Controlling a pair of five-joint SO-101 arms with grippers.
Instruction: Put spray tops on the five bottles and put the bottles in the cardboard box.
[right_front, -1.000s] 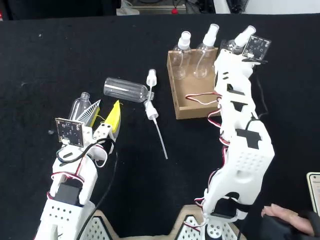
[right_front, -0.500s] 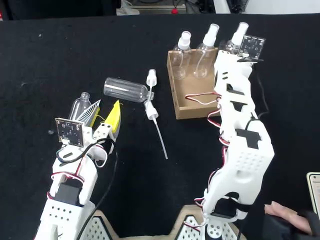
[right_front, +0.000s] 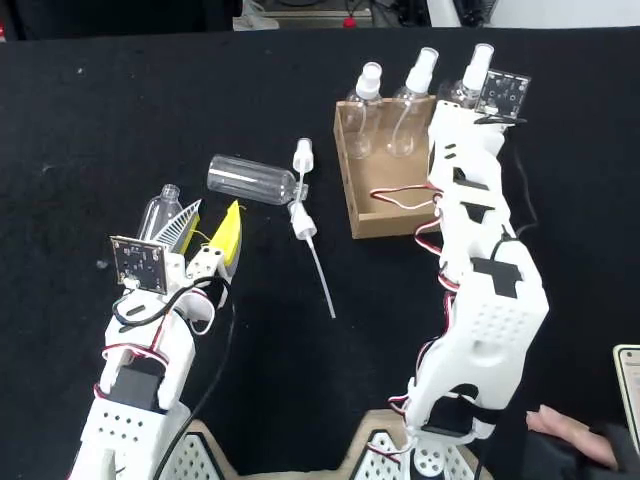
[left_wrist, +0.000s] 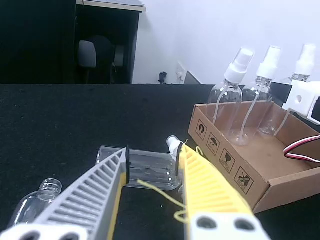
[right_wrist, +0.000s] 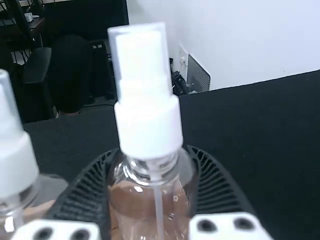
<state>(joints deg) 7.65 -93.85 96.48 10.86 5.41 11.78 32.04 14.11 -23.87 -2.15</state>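
The cardboard box (right_front: 383, 190) stands at the back right. Two capped bottles (right_front: 363, 112) (right_front: 410, 100) stand upright at its far wall. My right gripper (right_front: 468, 92) is shut on a third capped bottle (right_wrist: 148, 150) beside them, upright over the box's far right corner. A capless clear bottle (right_front: 250, 180) lies on its side mid-table, and a second capless bottle (right_front: 160, 212) lies left of it. Two loose spray tops (right_front: 303, 155) (right_front: 302, 222) lie between the bottle and the box. My left gripper (right_front: 205, 225) is open just short of the lying bottle (left_wrist: 150, 170), holding nothing.
The box (left_wrist: 250, 165) has free floor in front of the standing bottles (left_wrist: 232, 100). A long dip tube (right_front: 322, 275) trails from the nearer spray top toward the front. The right arm's body runs along the box's right side.
The bottle in my right gripper has tipped from leaning right to upright and shifted slightly left toward the other two. The left arm has not moved.
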